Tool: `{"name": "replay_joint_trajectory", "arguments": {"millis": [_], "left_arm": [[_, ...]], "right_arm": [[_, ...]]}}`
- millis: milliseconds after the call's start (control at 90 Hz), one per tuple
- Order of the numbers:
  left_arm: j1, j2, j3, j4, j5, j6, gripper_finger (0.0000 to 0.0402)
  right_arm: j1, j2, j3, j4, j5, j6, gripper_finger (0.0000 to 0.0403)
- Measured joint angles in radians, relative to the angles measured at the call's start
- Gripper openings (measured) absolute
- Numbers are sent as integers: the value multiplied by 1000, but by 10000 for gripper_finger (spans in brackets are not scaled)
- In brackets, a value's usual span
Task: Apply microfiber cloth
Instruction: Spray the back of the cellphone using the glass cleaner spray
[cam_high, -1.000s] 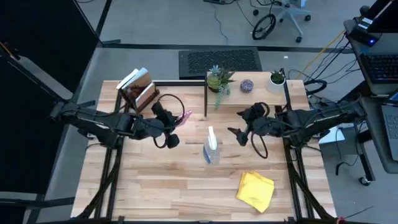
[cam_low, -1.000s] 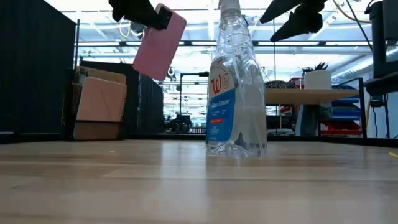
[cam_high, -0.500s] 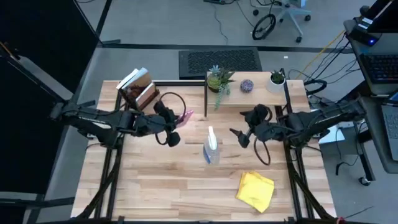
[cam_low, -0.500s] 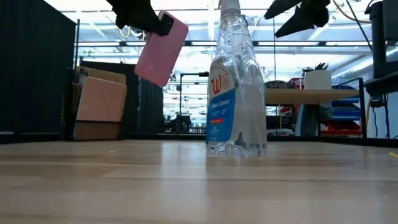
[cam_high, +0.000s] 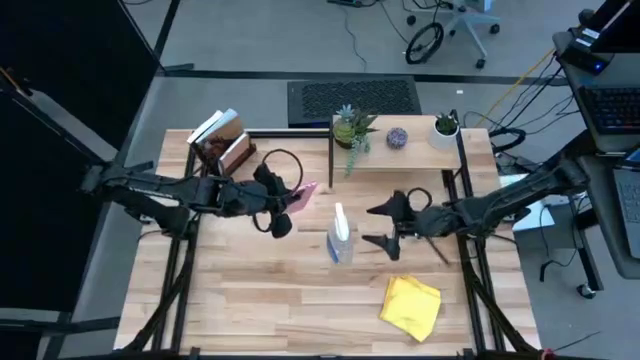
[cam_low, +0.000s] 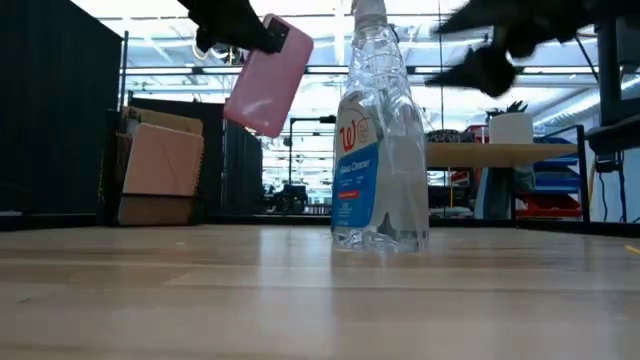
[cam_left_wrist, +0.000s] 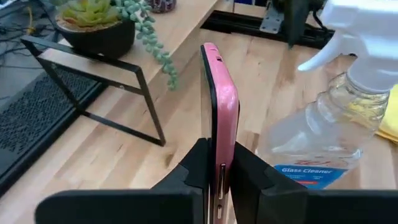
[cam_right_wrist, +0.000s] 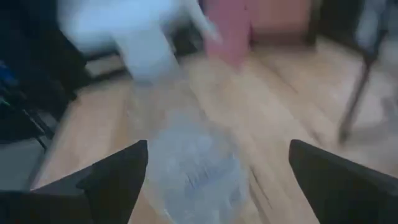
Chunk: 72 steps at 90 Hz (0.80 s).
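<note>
Lower right of centre on the counter, the soft, light microfiber cloth lies crumpled, best pinched at a raised fold; right claw spread apart, left claw clamped on pink phone.

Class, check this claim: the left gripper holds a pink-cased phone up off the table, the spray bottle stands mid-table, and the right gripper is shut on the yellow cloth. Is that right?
One part is wrong. The right gripper has its jaws open beside the spray bottle; the yellow cloth lies untouched on the table, as the high view shows. The left gripper does hold the pink-cased phone aloft.
</note>
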Motion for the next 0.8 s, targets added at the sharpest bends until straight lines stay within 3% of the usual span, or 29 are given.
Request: {"name": "replay_joint_trajectory", "arguments": {"millis": [133,500,800], "left_arm": [[13,0,0,0,3,-2,19],[50,3,0,76,76,27,21],[82,90,0,101,137,25,22]], "right_arm": [[-14,-5,0,104,-81,-151,366],[-105,94,-2,233,-199,-317,366],[-169,158,0,344,-314,-356,366]]}}
